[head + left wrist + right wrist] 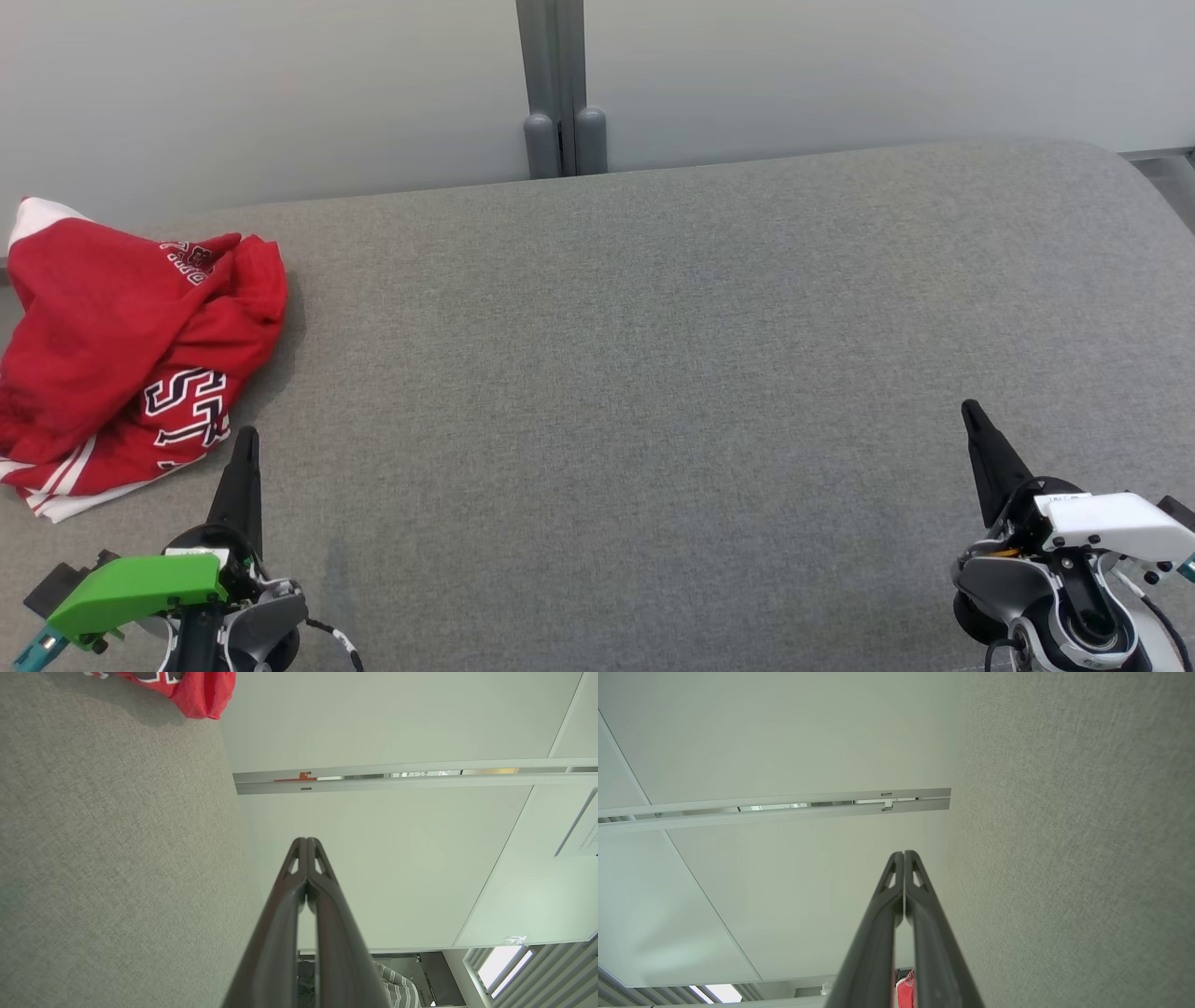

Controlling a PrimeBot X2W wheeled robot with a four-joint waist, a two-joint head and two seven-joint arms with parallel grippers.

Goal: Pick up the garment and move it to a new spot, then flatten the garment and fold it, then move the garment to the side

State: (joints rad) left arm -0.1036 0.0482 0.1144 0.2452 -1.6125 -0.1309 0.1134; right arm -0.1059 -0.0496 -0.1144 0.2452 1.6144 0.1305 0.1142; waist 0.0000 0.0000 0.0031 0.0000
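A crumpled red garment (131, 355) with white trim and dark-and-white lettering lies in a heap at the far left of the grey fabric surface (653, 373). A corner of the garment (196, 690) shows at the top of the left wrist view. My left gripper (246, 439) is at the lower left, shut and empty, its tips just right of the garment's near edge; in its wrist view the left gripper (306, 840) has both fingers pressed together. My right gripper (969, 409) stands at the lower right, shut with nothing in it, far from the garment, and the right gripper (904, 853) shows closed tips.
A pale partition wall (280, 93) runs along the back of the surface, with a grey post (563, 93) at its middle. The surface's rounded corner (1130, 177) curves away at the back right.
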